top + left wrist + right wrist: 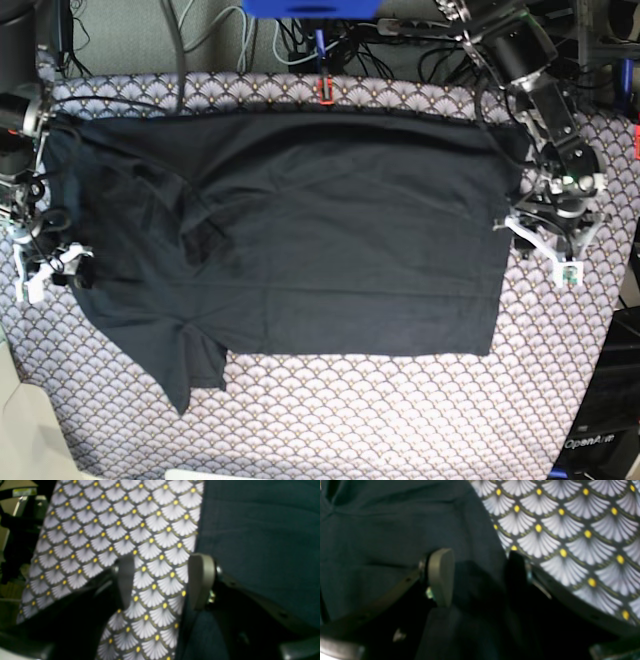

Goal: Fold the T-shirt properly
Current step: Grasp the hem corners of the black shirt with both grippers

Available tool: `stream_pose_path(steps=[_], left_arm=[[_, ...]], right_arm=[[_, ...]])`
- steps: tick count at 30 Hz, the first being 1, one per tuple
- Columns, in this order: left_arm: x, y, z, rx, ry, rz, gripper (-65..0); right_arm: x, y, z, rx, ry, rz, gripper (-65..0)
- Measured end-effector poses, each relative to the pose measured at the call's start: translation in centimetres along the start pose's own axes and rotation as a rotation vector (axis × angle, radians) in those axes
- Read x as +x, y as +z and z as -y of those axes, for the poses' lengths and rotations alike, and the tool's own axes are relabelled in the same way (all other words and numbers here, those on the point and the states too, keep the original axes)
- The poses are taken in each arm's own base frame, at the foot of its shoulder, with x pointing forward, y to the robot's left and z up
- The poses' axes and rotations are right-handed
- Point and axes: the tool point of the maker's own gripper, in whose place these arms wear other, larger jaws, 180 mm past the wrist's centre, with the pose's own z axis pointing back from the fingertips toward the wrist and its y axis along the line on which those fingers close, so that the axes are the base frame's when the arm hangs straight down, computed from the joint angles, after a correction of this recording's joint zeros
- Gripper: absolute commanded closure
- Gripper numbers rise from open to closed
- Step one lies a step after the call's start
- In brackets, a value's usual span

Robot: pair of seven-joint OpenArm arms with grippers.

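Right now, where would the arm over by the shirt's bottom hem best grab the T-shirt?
Probably at the hem edge of the T-shirt, coming in sideways from the patterned cloth. The shirt lies spread out but rumpled, and the open left gripper already straddles that edge, one finger over the fabric.

Grey scallop-patterned cloth [400, 420] covers the table; tangled cables [290, 40] lie behind it.
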Motion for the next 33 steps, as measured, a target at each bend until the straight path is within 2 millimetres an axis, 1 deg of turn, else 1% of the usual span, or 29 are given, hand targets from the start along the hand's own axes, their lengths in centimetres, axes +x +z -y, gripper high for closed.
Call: stream_pose_path(steps=[2, 4, 6, 11, 13, 18, 20, 22, 25, 27, 29, 33], left_arm=[[0.0, 0.0, 0.0, -0.001, 0.0, 0.0, -33.9], [0.0, 0.0, 0.0, 0.0, -0.001, 0.0, -33.9], [0.0, 0.0, 0.0, 0.0, 0.0, -0.001, -33.9], [0.0, 0.0, 0.0, -0.001, 0.0, 0.0, -33.9], [0.0, 0.0, 0.0, 0.0, 0.0, 0.0, -33.9], [0.2, 0.0, 0.1, -0.002, 0.0, 0.004, -33.9], [1.0, -0.2, 0.1, -0.001, 0.006, 0.019, -33.9], [2.8, -0.4, 0.1, 0.004, 0.023, 0.049, -34.0], [6.4, -0.9, 0.4, -0.007, 0.049, 0.133, -34.1], [7.1, -2.0, 1.1, -0.032, 0.068, 0.127, -34.1], [7.1, -3.7, 2.1, -0.061, 0.087, 0.092, -34.1], [9.2, -6.6, 4.4, -0.141, 0.146, 0.155, -34.1]], right_arm=[[-0.2, -0.2, -0.4, 0.01, 0.013, -0.009, -34.8], [-0.5, -0.2, -0.7, 0.021, 0.031, -0.01, -32.1], [-0.9, -0.1, -0.8, 0.022, 0.031, -0.009, -26.7], [-1.3, 0.1, -0.7, 0.021, 0.027, -0.007, -5.9], [-1.5, 0.2, -0.6, 0.019, 0.027, -0.011, -2.3], [-1.7, 0.9, -0.8, 0.03, 0.074, -0.007, -1.5], [-1.7, 1.2, -1.0, 0.037, 0.111, -0.011, -1.5], [-1.8, 1.5, -1.3, 0.046, 0.146, -0.02, -1.5], [-1.8, 1.6, -1.6, 0.053, 0.168, -0.027, -1.5], [-1.8, 1.6, -1.7, 0.054, 0.165, -0.02, -1.5], [-1.9, 1.6, -1.7, 0.054, 0.164, -0.021, -1.5], [-2.0, 1.4, -2.1, 0.062, 0.158, -0.015, -1.5]])
